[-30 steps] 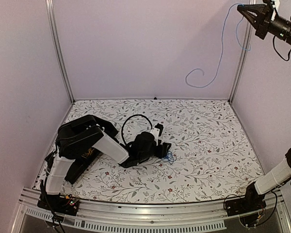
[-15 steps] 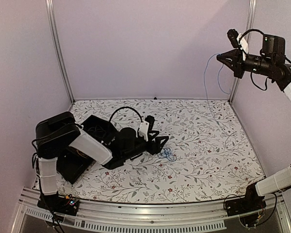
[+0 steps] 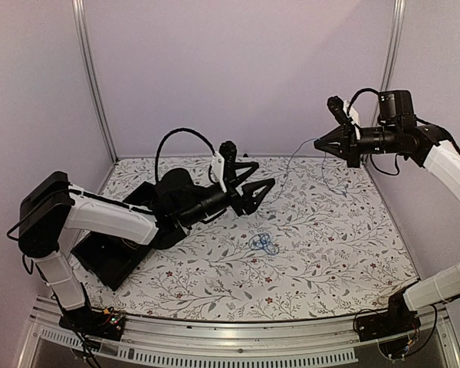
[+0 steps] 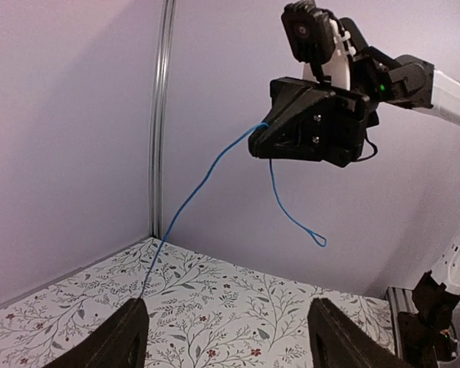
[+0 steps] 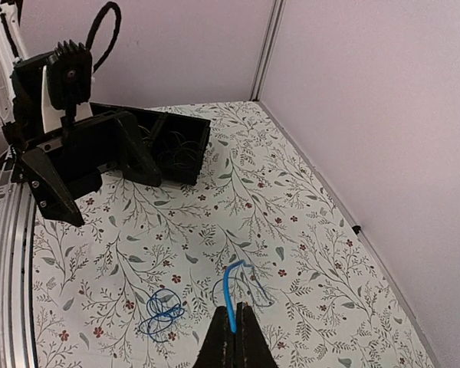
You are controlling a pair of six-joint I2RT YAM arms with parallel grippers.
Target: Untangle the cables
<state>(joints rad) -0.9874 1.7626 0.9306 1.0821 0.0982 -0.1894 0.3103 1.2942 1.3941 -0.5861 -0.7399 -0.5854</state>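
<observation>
about halfway by my reckoning: the right gripper [image 3: 320,143], pinched tight on 1 blue wire [image 5: 227,287], holds it aloft, the left gripper [image 3: 264,173] gapes empty nearby, and a tangled blue coil [image 3: 262,244] lies on the table with dark wires [image 5: 176,149] in the black bin [image 3: 107,257].

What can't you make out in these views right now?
- Top view: blue cable in the right gripper is too thin to trace to the blue coil.
- Left wrist view: its lower end disappears behind a finger of the left gripper.
- Black box: left arm partly covers it from above; right wrist view, dark wires inside too small to count.
</observation>
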